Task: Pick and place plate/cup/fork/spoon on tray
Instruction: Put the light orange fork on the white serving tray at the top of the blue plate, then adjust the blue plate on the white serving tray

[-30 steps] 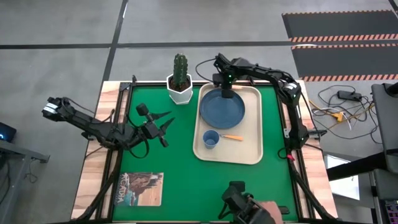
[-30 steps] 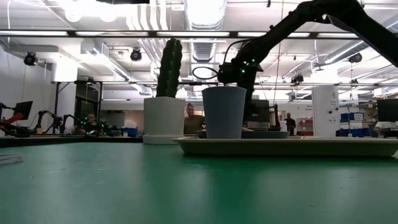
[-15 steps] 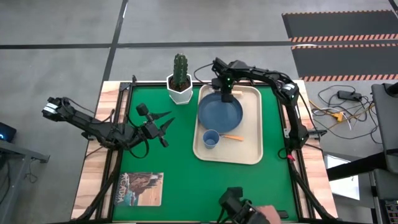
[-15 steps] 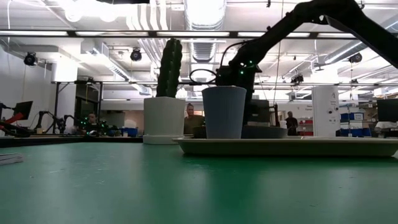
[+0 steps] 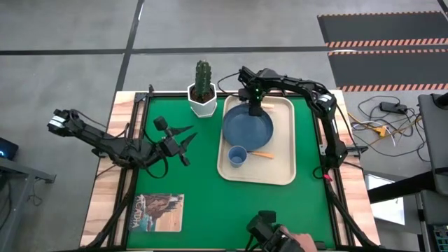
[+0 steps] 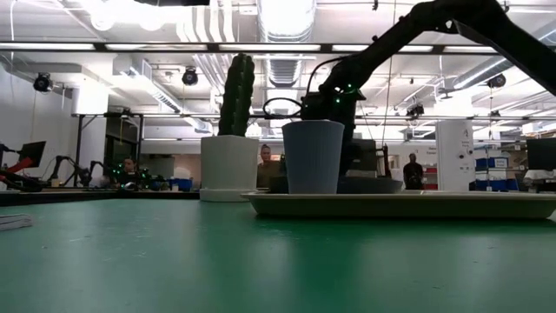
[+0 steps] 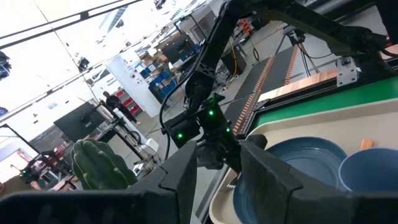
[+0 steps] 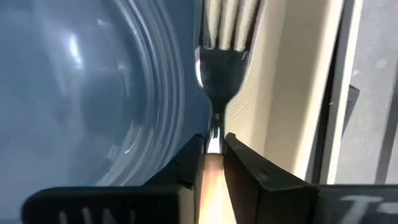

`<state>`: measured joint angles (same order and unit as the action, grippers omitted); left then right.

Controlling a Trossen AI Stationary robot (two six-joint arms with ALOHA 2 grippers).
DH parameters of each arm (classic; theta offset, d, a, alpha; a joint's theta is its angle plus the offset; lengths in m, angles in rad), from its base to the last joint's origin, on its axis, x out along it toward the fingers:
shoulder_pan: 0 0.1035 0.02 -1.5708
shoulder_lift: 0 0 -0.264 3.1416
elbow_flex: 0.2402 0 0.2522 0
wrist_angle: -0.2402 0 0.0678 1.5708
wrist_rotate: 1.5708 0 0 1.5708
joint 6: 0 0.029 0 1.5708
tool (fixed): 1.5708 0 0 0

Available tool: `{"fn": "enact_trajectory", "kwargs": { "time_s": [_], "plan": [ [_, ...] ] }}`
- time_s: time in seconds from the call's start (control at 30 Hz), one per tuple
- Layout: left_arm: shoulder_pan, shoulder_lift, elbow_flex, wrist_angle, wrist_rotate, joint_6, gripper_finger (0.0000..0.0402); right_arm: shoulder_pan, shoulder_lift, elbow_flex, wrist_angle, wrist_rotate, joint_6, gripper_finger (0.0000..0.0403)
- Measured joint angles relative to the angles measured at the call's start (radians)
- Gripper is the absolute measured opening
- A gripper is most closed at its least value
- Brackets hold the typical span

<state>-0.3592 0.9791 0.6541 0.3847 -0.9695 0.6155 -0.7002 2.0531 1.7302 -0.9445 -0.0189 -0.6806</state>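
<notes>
Counting across the table, one tray (image 5: 280, 164), one plate (image 5: 246, 126), one cup (image 5: 237, 155), one fork (image 8: 219, 68) and one orange-handled utensil (image 5: 262, 155) beside the cup are seen; whether that last piece is the spoon cannot be told from above. The plate, the cup and the orange-handled piece are all found on the tray, which lies on the green mat (image 5: 203, 182) at the table's right half. One white cactus pot (image 5: 203, 99) is set just beside the tray's far left corner, and one booklet (image 5: 158, 211) lies at the near left edge.

The right arm is bent over the far end of the tray, its right gripper (image 5: 255, 106) pointed down at the plate's far rim. In the right wrist view its fingers (image 8: 242, 165) are seen opening around the fork's handle, the tines lying over the tray floor just beside the plate's rim.

The left arm is stretched high over the mat, well apart from the tray, with the left gripper (image 5: 183, 142) spread and holding nothing.
</notes>
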Motion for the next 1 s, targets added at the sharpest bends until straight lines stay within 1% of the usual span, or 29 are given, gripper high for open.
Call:
{"fn": "enact_trajectory", "kwargs": {
  "time_s": [0.13, 0.23, 0.4, 0.47, 0.53, 0.63, 0.7, 0.73, 0.83, 1.0],
  "plan": [
    [0.000, 0.000, 0.000, 0.000, 0.000, 0.000, 0.0106, 0.000, -0.006, 0.000, 0.012, 0.023, 0.002, 0.0080],
    [0.000, 0.000, 0.000, 0.000, 0.000, 0.000, 0.0106, 0.000, -0.013, 0.000, 0.013, 0.047, 0.002, 0.0098],
    [0.000, 0.000, 0.000, 0.000, 0.000, -0.001, 0.0106, 0.002, -0.034, 0.021, 0.002, 0.047, 0.027, 0.0107],
    [0.000, 0.000, 0.000, 0.000, 0.000, -0.001, 0.0106, 0.009, -0.046, 0.038, 0.007, 0.030, 0.055, 0.0106],
    [0.000, 0.000, 0.000, 0.001, 0.000, -0.001, 0.0106, 0.015, -0.056, 0.050, 0.040, -0.057, 0.091, 0.0101],
    [0.000, 0.000, 0.001, 0.001, 0.000, -0.001, 0.0106, 0.023, -0.060, 0.049, 0.128, -0.235, 0.163, 0.0087],
    [0.000, 0.000, 0.000, 0.001, 0.000, -0.001, 0.0106, 0.031, -0.052, 0.043, 0.192, -0.311, 0.196, 0.0074],
    [0.000, 0.000, 0.000, 0.000, 0.000, -0.001, 0.0106, 0.037, -0.047, 0.038, 0.230, -0.328, 0.217, 0.0067],
    [0.000, 0.000, 0.000, 0.000, 0.000, -0.001, 0.0106, 0.060, -0.030, 0.018, 0.334, -0.329, 0.245, 0.0047],
    [-0.001, 0.000, -0.001, 0.000, 0.000, 0.000, 0.0106, 0.112, -0.021, 0.016, 0.424, -0.330, 0.257, 0.0017]
  ]
}}
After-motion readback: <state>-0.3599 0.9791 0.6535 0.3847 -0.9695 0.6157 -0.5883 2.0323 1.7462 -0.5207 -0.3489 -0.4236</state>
